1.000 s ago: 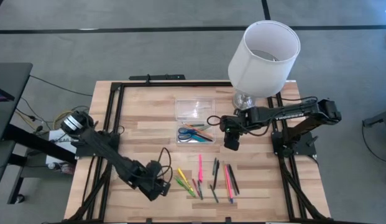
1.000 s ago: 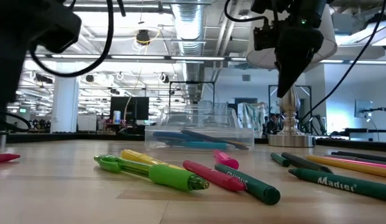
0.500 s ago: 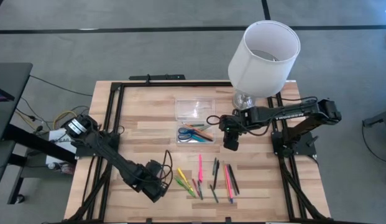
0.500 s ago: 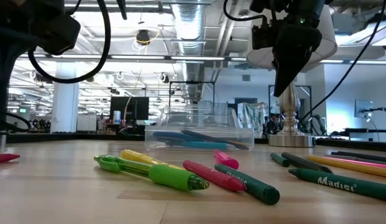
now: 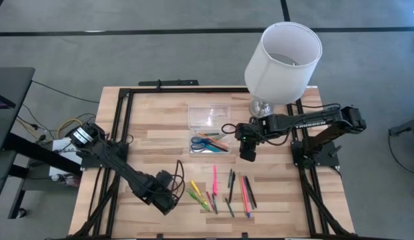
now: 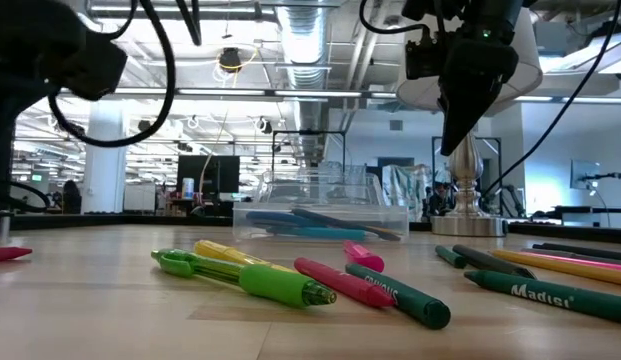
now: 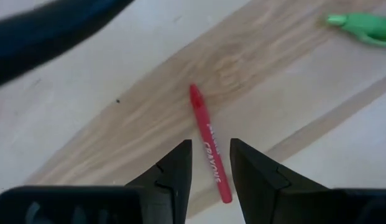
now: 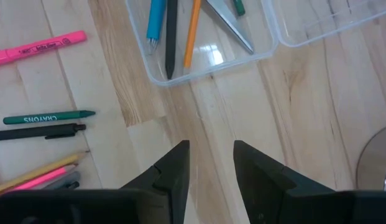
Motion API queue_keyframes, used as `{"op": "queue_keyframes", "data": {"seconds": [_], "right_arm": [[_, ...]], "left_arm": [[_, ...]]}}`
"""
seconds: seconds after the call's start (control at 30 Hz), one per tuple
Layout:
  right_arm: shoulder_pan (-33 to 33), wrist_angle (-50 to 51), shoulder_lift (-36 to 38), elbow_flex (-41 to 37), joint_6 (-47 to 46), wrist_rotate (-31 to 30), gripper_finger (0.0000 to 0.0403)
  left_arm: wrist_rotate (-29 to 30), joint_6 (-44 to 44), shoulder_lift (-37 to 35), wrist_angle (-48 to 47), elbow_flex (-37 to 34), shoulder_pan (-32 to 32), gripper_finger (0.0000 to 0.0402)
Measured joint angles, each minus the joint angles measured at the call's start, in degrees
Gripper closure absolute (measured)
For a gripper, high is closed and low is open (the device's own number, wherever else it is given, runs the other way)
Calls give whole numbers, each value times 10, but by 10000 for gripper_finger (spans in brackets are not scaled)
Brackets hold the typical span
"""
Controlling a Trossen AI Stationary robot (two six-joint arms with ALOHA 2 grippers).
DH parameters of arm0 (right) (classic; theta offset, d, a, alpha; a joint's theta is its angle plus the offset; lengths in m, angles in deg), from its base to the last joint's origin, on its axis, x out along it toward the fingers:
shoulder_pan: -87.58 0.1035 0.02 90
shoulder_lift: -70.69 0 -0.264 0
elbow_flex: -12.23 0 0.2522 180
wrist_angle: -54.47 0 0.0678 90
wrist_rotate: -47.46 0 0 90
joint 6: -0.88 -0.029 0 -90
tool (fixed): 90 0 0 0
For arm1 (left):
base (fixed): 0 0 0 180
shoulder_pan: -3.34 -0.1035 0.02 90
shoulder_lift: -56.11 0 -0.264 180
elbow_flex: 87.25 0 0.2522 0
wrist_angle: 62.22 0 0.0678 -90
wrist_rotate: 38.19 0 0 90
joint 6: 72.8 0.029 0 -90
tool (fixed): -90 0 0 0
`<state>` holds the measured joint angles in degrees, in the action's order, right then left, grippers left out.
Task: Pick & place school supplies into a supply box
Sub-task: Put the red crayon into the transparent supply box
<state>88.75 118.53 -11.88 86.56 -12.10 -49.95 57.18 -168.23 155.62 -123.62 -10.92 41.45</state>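
Note:
My left gripper hovers open near the table's near-left, left of the row of pens. In its wrist view its fingers stand on either side of a red crayon lying flat on the wood; whether they touch it does not show. My right gripper hangs open above bare wood just right of the clear supply box. The box holds blue-handled scissors, a blue pen, a black pen and an orange pencil. Several pens and crayons lie loose on the near half of the table.
The box's clear lid lies beyond the box. A white lampshade on a chrome base stands at the far right, close behind my right arm. A green pen and a green crayon lie nearest the low camera.
My left arm has shifted slightly at the table's near-left, its gripper staying close to the same spot beside the pens. The right gripper has barely moved. No pen or crayon has changed place.

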Motion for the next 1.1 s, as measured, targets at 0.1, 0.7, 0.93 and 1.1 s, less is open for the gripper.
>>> {"op": "queue_keyframes", "data": {"seconds": [0.1,0.7,0.93,1.1], "right_arm": [[0,0,0,0,0,0,286],[1,2,0,0,-1,1,286],[7,3,0,0,0,0,286],[7,2,0,0,0,0,286]], "left_arm": [[-19,-23,0,7,-10,0,300],[-39,2,28,69,-33,-17,300],[-67,19,51,83,-29,-24,300],[-104,25,53,75,-30,-32,300]]}}
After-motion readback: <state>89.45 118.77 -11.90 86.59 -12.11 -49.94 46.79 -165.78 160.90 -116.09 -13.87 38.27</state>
